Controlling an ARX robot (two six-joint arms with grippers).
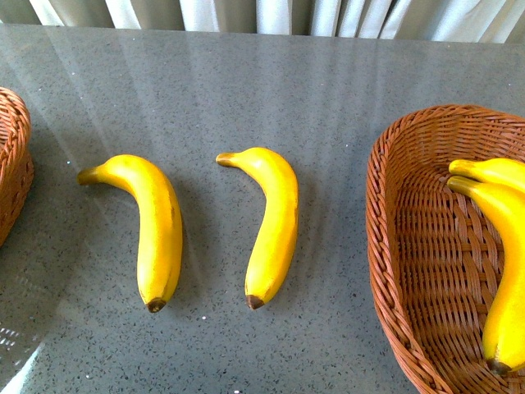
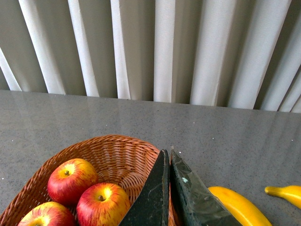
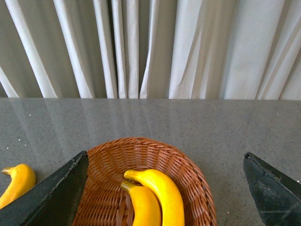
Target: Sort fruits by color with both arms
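Note:
Two yellow bananas lie on the grey table in the front view, one on the left (image 1: 152, 230) and one in the middle (image 1: 271, 223). Two more bananas (image 1: 502, 263) rest in the wicker basket (image 1: 410, 246) at the right. In the right wrist view that basket (image 3: 188, 174) holds the two bananas (image 3: 153, 197) below my open right gripper (image 3: 164, 157). My left gripper (image 2: 167, 153) is shut and empty, over the rim of the other basket (image 2: 117, 146), which holds three red apples (image 2: 102, 203). Neither arm shows in the front view.
The left basket's edge (image 1: 12, 156) pokes in at the front view's left side. A white curtain (image 1: 271, 12) hangs behind the table's far edge. Grey table surface (image 1: 246, 98) stretches between and behind the baskets.

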